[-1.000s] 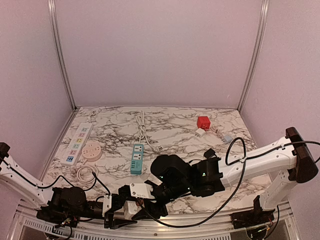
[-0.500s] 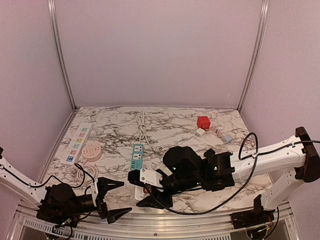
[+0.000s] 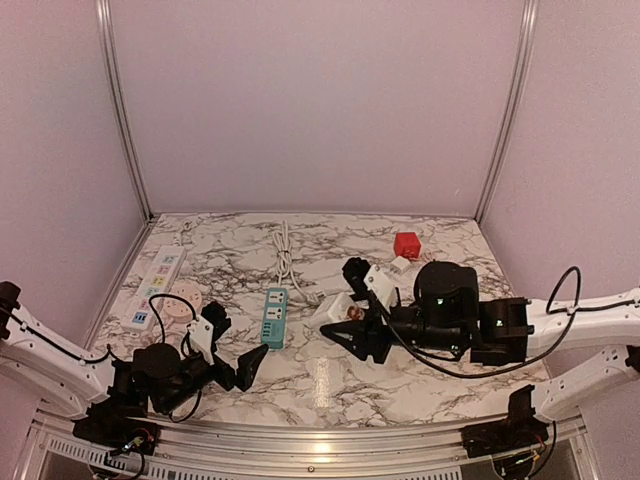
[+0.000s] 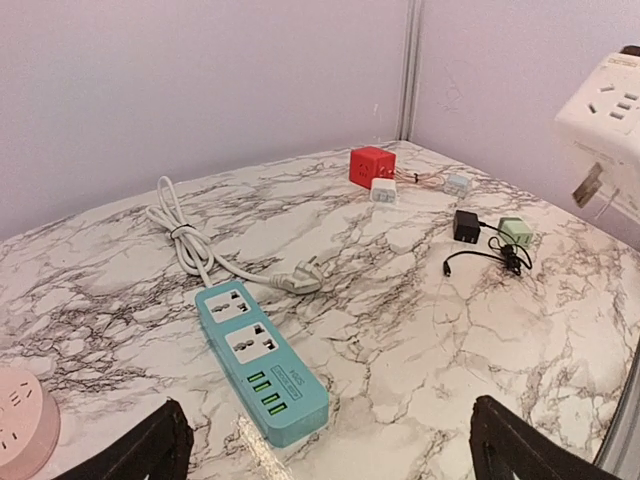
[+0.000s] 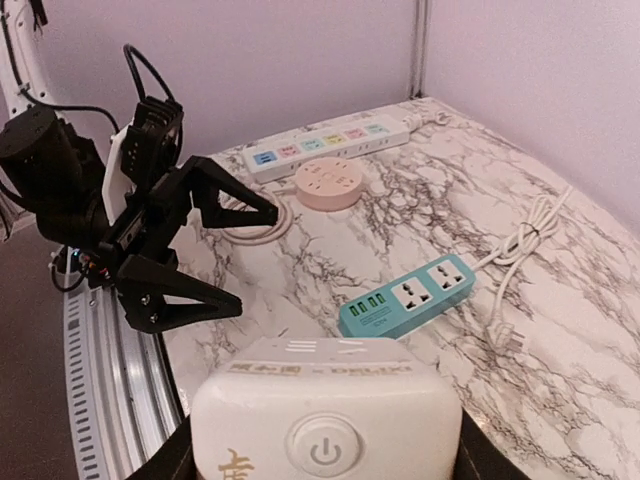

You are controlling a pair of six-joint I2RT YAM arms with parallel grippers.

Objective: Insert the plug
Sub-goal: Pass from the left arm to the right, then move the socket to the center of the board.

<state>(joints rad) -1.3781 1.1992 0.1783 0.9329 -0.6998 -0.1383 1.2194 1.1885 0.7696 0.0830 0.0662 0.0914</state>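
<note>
Marble-print tabletop (image 3: pixel 300 395) with plain lilac walls all round, a pretty bare booth. The left arm lies low along the lower left of the overhead view, with its wrist pointing in toward the middle. The right arm reaches in nearly flat from the right edge, forearm stretched toward the centre. Writing-wise there isn't much. The white plug cube (image 5: pixel 325 415) has a power symbol on its button and a scrap of gold lettering at its lower left that's cut off (can't read it). The label on the teal power strip (image 3: pixel 274 318) is too small to make out. The right gripper (image 3: pixel 350 315) is clamped around that cube and holds it up off the table, just right of the teal strip in the overhead view. The left wrist view catches the cube at upper right with metal prongs sticking out of its underside. The left gripper (image 5: pixel 256 260) is spread wide with nothing between its fingers (image 4: pixel 150 450), low over the table near the strip's USB end. Over at the left of the overhead view sit a pink round socket (image 5: pixel 330 184) and a long white strip (image 5: pixel 330 140).
</note>
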